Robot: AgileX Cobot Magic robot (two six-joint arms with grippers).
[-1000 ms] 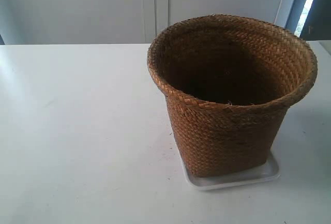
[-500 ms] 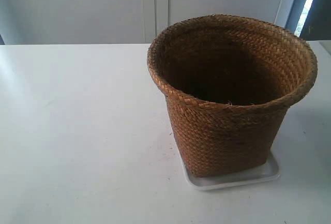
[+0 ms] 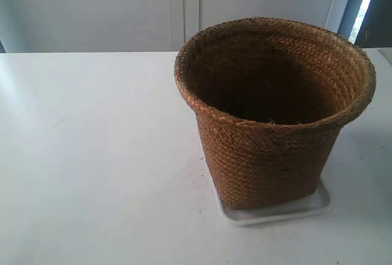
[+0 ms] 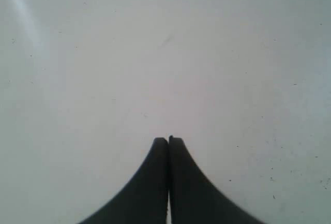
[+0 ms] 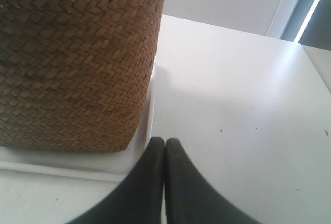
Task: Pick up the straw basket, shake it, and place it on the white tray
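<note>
- Exterior view: the straw basket [image 3: 269, 155] stands upright on the white tray [image 3: 277, 215], its squarish base inside the tray's low rim. The thick braided rim flares wide above and the inside is dark.
- The tray lies flat on the white surface [image 3: 92, 155], toward the exterior view's right. A strip of it shows along the near side and at the right corner of the basket's base.
- No arm shows in the exterior view.
- Left wrist view: the left pincer [image 4: 168, 140] has its two dark fingers pressed together with nothing between them, over bare surface.
- Right wrist view: the right pincer [image 5: 164, 141] is likewise pressed together on nothing. Its tips are just beside the tray's rim, near a lower corner of the basket's woven wall. Whether they touch the tray cannot be told.
</note>
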